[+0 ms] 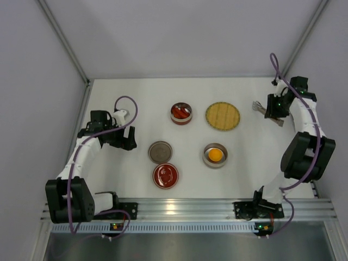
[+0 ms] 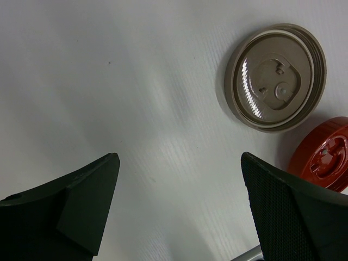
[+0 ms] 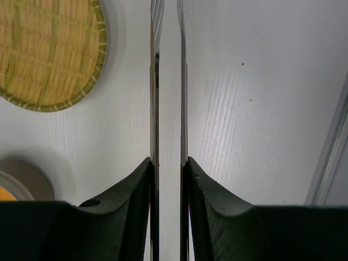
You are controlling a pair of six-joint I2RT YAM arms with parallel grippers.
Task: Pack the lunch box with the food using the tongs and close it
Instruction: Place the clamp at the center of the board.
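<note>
Table (image 1: 136,98), woven plate (image 1: 222,116), red-food bowl (image 1: 181,122), orange-food bowl (image 1: 215,166), tan lid (image 1: 160,152), red lid (image 1: 165,175)

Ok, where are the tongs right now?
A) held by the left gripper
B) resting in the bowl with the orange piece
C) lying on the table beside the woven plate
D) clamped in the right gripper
D: the right wrist view shows the two thin arms of the tongs squeezed between the fingers of the right gripper, while the left gripper hangs open and empty over the table.
</note>
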